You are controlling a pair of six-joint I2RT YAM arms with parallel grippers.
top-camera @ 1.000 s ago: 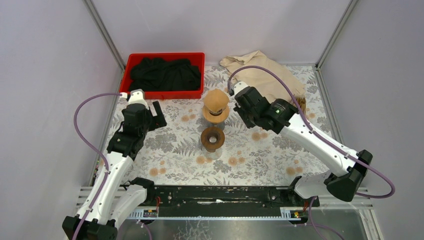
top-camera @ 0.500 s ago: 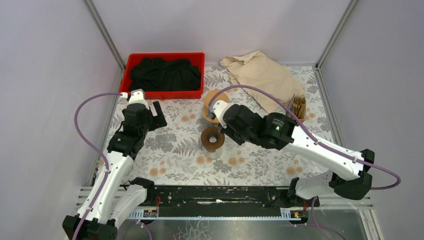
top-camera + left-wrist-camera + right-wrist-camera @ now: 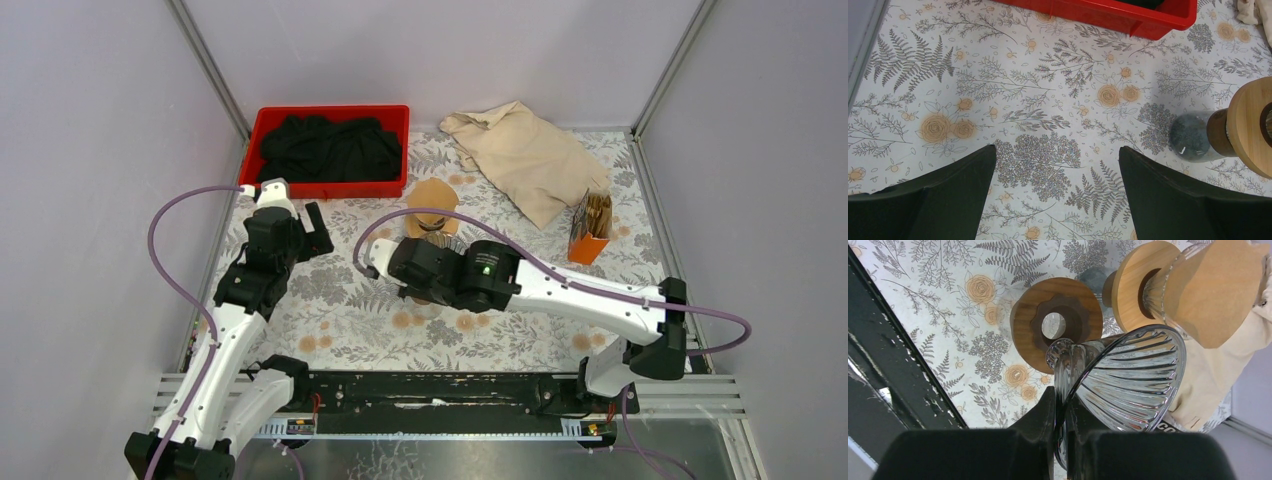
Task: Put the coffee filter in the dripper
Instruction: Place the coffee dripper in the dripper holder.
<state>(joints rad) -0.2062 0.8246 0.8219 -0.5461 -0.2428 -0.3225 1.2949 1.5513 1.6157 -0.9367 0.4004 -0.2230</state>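
The right gripper (image 3: 1062, 397) has its jaws clenched on the rim of the glass dripper (image 3: 1133, 375), tilted above the wooden collar (image 3: 1058, 325), probably to seat it there. The brown coffee filter (image 3: 1220, 290) caps a wooden-based stand (image 3: 1135, 287) just beyond. The left gripper (image 3: 1056, 152) hangs released over the worktop (image 3: 1023, 100).

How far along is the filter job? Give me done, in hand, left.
Done: one brown paper filter already sits in the wood-collared dripper behind. In hand: right gripper is shut on the rim of a ribbed glass dripper, near the wooden stand, not seated. Left: seat it, then fit a filter. Left gripper is open, idle.
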